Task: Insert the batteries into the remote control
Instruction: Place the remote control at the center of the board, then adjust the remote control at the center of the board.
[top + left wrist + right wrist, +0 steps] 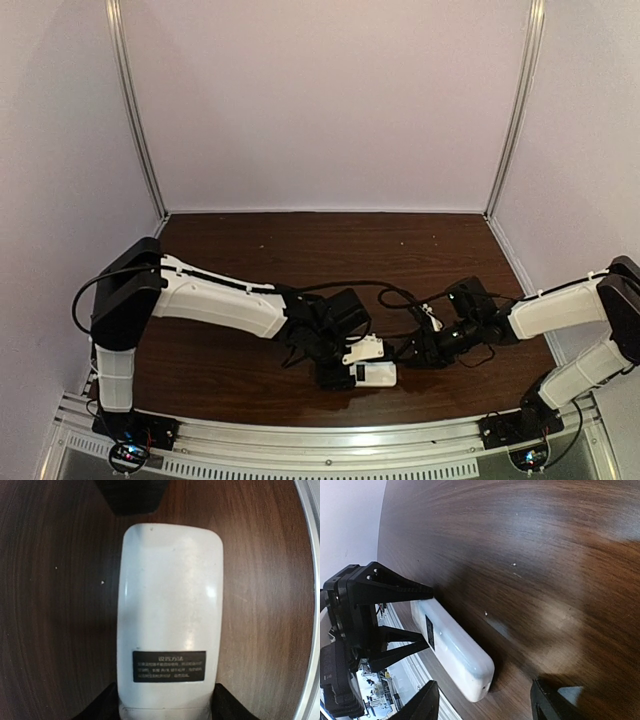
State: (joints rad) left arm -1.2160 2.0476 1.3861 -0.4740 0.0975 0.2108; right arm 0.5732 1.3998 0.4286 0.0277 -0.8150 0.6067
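The remote [170, 610] lay with its plain white back up on the dark wooden table [250, 250], close to the near edge. Low on this back was a dark label [169, 666] with white Chinese writing: one heading line and some smaller lines, too small to read. The left gripper [425, 619] was opening around the label end, one finger on each long side. The right gripper [484, 685] stood just beside the free end of the remote, its fingers apart and holding nothing.
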